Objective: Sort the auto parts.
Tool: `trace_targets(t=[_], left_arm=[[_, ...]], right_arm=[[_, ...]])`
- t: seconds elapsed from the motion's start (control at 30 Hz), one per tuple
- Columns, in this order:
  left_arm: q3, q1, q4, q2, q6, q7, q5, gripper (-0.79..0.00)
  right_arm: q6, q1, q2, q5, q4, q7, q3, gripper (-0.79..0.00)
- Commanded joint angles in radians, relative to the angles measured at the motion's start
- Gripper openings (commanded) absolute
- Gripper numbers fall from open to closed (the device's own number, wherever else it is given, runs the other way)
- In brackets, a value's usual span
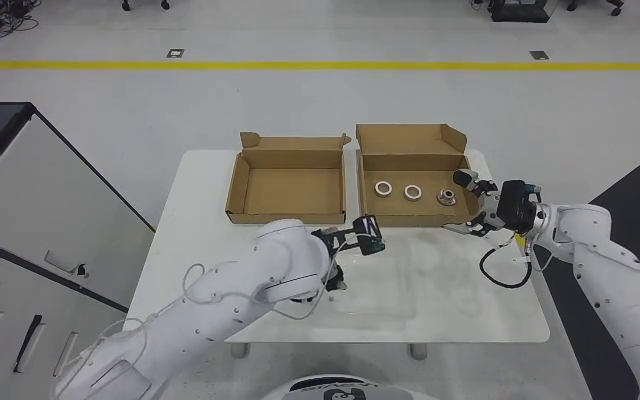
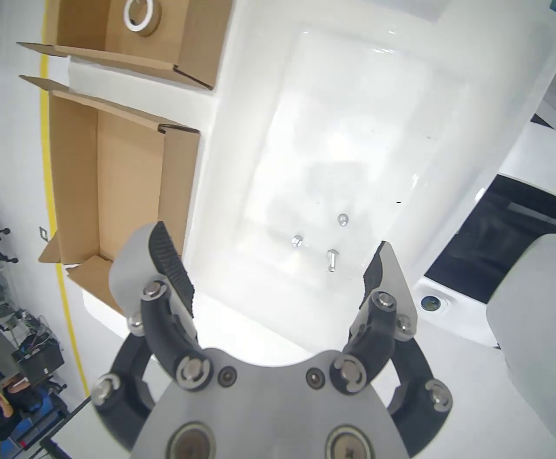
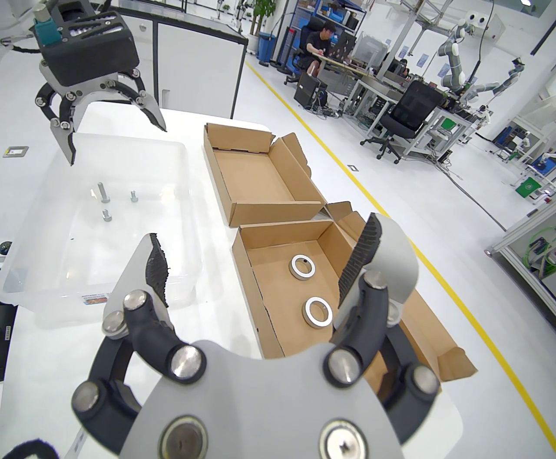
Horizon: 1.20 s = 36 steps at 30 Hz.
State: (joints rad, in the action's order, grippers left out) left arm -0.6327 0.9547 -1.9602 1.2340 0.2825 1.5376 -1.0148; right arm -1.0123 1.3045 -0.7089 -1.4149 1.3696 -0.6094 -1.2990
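1. Landmark: clear bin [image 1: 425, 285] [image 2: 347, 108] [image 3: 173, 269] on the white table [image 1: 200, 250].
2. Three bolts [image 2: 297, 240] [image 3: 106, 214] lie loose on the bin floor, toward the bin's L end. They're near each other but not touching, and one is longer than the other two.
3. L gripper [image 1: 372, 240] [image 2: 269, 256] [image 3: 117, 143] hangs above the bin, over the end w/ the bolts. Fingers are spread wide w/ nothing between them, and it's clear of the bin walls and the bolts.
4. L box [image 1: 290, 190] [image 2: 126, 174] [image 3: 256, 178] is brown cardboard w/ flaps open. It sits just past the bin's far side, toward the bin's L end.
5. R box [image 1: 410, 150] [image 2: 87, 21] [image 3: 249, 278] is the same type, also flaps open. It's just past the bin's far side toward the bin's R end, right beside the L box.
6. Two rings [image 1: 383, 188] [image 3: 303, 266] lie flat on the R box floor, side by side and not touching. That puts them beyond the bin's far edge.
7. Hub-like part [image 1: 447, 196] is in the R box too, the piece farthest out toward the bin's R end.
8. R gripper [image 1: 462, 206] [image 3: 263, 228] is off the bin's far R corner, at the R box's outer side wall. Fingers are spread apart, gripping nothing. In the top view the hub-like part sits just by its fingertips; can't tell if they touch.
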Motion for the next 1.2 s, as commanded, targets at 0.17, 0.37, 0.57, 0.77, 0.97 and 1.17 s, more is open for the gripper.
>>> trace_targets(t=[0.17,0.37,0.57,0.77,0.97,1.17], left_arm=[[0.114,-0.125,0.084,0.006,-0.031,-0.002,0.110,0.000],[0.204,-0.201,0.117,-0.007,-0.092,-0.002,0.147,0.000],[0.283,-0.271,0.134,-0.022,-0.128,-0.002,0.224,0.000],[0.343,-0.325,0.125,-0.033,-0.154,-0.002,0.288,-0.037],[0.373,-0.352,0.138,-0.040,-0.161,-0.002,0.326,-0.243],[0.392,-0.368,0.163,-0.034,-0.143,-0.002,0.354,-0.342]], right_arm=[[0.000,0.000,0.000,0.000,0.000,-0.001,0.000,0.000],[0.000,0.000,0.000,0.000,0.000,-0.001,0.000,0.000],[0.000,0.000,0.000,0.000,0.000,-0.001,0.000,0.000],[0.000,0.000,0.000,0.000,0.000,-0.001,0.000,0.000],[0.000,0.000,0.000,0.000,0.000,-0.001,0.000,0.000],[0.000,0.000,0.000,0.000,0.000,-0.001,0.000,0.000]])
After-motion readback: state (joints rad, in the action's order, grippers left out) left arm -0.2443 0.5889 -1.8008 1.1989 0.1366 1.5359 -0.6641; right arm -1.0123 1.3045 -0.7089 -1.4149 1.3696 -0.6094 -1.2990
